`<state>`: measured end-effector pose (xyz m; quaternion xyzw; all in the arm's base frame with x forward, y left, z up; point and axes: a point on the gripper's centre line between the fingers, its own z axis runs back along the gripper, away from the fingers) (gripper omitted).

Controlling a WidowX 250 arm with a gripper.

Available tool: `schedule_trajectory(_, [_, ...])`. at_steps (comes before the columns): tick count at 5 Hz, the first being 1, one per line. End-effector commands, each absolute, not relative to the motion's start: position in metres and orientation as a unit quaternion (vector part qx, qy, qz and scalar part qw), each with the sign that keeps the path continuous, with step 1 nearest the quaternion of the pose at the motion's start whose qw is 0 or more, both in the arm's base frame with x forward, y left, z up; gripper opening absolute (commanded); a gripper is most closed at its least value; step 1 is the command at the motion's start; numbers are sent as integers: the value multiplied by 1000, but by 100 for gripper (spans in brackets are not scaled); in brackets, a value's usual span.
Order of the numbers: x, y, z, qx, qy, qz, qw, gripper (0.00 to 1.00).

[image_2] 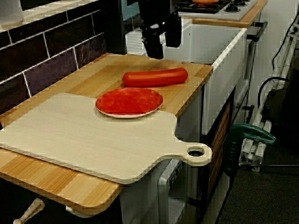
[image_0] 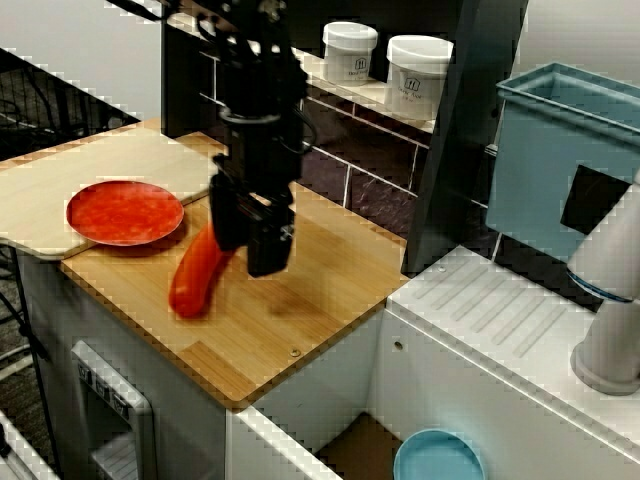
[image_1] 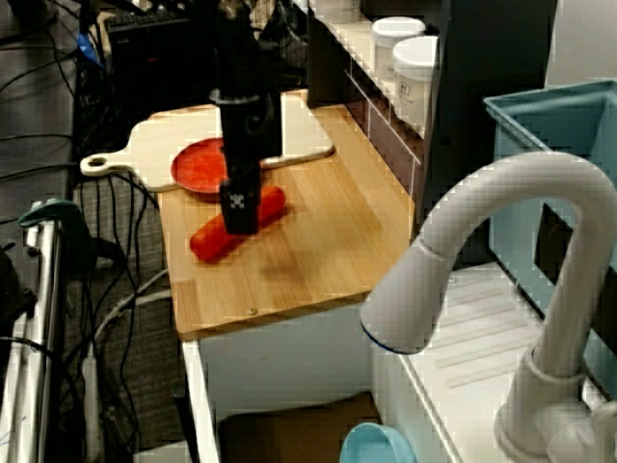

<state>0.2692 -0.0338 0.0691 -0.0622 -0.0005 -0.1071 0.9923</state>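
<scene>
Bamboo-coloured wood forms the counter (image_0: 300,310), seen from the side. At the left, one pale cutting board (image_0: 60,200) carries one red plate (image_0: 125,212) at its right end. Just beside the plate, one red sausage (image_0: 197,275) lies on the counter. One black gripper (image_0: 247,240) hovers over the sausage's far end, its fingers spread and holding nothing. Two white jars (image_0: 349,50) stand on the shelf behind, their labels too small to read. One blue bin (image_0: 545,150) stands at the right.

Fingers (image_0: 268,248) cover part of sausage (image_0: 197,278); jar (image_0: 418,80) labels unreadable
</scene>
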Motion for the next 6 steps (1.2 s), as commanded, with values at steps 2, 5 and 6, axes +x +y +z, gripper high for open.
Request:
schedule_trajectory(2, [257,3,89,-68,-30,-4,997,100])
schedule_trajectory(5, [261,17,83,-105,-34,70,991,100])
schedule_trajectory(6, [263,10,77,-103,-35,73,991,100])
